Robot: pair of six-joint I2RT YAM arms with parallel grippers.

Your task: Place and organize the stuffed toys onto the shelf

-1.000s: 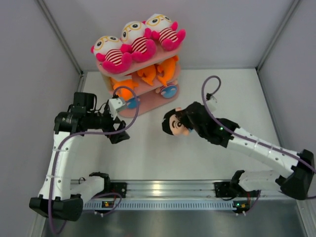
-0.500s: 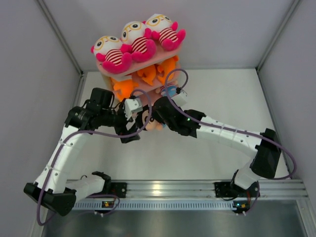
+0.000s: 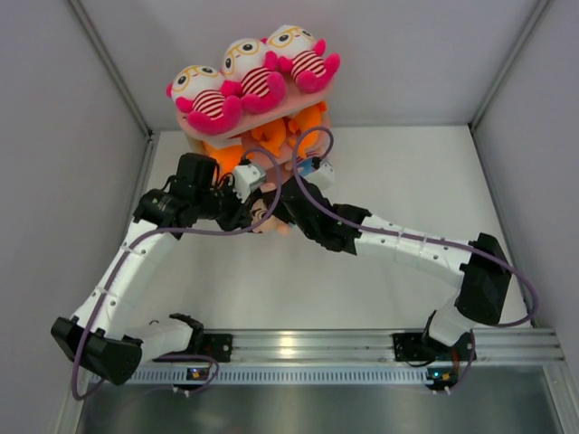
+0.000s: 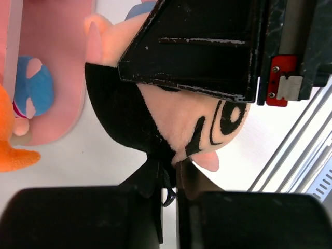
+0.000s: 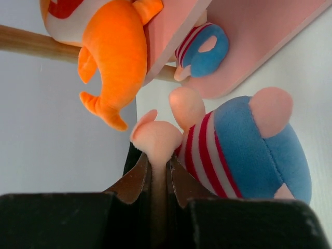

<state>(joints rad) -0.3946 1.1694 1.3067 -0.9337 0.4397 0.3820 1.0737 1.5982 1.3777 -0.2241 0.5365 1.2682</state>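
Observe the right gripper (image 5: 155, 174) pinching a peach arm of the striped doll (image 5: 249, 150); your left gripper (image 4: 168, 181) is clamped on its black hair; the doll is just beside the bottom board of the shelf (image 5: 254, 41).

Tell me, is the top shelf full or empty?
Full: three pink-limbed dolls sit side by side, covering the top board.

No legible text, label, brand or number on anything visible.
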